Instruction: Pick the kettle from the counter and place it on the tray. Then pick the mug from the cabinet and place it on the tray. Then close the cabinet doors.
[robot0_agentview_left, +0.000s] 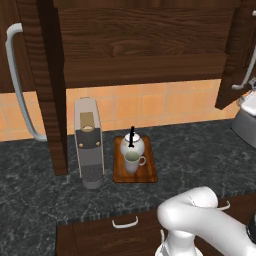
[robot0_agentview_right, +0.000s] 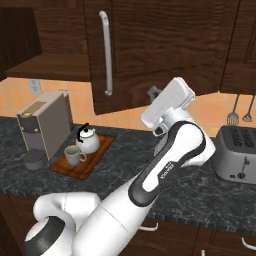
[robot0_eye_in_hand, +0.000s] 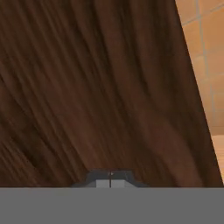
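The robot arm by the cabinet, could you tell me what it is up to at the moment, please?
The kettle and the mug both sit on the tray on the counter, beside a coffee machine. The two cabinet doors stand open. The gripper is shut, holds nothing, and is right up against the wood of the right-hand door, seemingly to push it closed. What remains is closing the doors.

The cabinet doors (robot0_agentview_right: 150, 50) show dark matt wood grain with silver metal handles; below them the counter (robot0_agentview_left: 200, 150) is marbled stone; the tray (robot0_agentview_left: 148, 172) glossy reddish wood.
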